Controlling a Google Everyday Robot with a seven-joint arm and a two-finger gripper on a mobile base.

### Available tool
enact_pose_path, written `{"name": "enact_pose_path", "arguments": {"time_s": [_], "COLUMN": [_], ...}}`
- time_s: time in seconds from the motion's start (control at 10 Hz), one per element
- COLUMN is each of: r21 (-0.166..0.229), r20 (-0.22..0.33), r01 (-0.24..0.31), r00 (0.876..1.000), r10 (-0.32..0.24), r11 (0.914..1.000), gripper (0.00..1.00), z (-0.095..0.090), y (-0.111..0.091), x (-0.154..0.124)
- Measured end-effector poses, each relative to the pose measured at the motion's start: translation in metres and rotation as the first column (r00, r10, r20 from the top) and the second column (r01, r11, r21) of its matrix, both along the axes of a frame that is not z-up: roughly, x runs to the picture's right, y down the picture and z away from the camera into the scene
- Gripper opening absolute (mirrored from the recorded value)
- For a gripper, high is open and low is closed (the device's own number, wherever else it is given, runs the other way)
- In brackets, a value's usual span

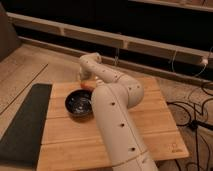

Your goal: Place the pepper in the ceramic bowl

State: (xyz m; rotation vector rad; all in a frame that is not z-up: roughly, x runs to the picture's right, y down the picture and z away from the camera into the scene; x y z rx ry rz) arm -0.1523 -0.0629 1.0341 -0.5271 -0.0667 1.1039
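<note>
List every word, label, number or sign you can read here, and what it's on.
Small dark mark at a near corner of the wooden table: too blurred to read.
No readable text on the arm, ceramic bowl or pepper.
The gripper, at the table's far edge beside the pepper, shows none either.

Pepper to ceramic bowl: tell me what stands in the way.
Nothing visible does. The pepper lies beside the gripper, just beyond the ceramic bowl and its far rim; only wooden table shows between them.

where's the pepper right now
The small orange-red pepper is at the far left of the wooden table, just beyond the glossy black ceramic bowl, right by the robot's hand.
</note>
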Motion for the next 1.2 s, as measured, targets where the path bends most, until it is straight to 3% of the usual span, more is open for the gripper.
{"name": "enact_pose_path", "arguments": {"time_s": [0.3, 0.6, 1.2], "r21": [0.051, 0.032, -0.019], "r20": [0.003, 0.011, 0.012], "r01": [-0.013, -0.023, 0.027], "r00": [1.000, 1.000, 1.000], "r10": [0.013, 0.022, -0.027], "r11": [0.9986, 0.9992, 0.9995], "gripper": [0.00, 0.03, 0.68], "z": [-0.011, -0.012, -0.010], "y": [-0.020, -0.007, 0.017], "x": [0.001, 0.000, -0.007]}}
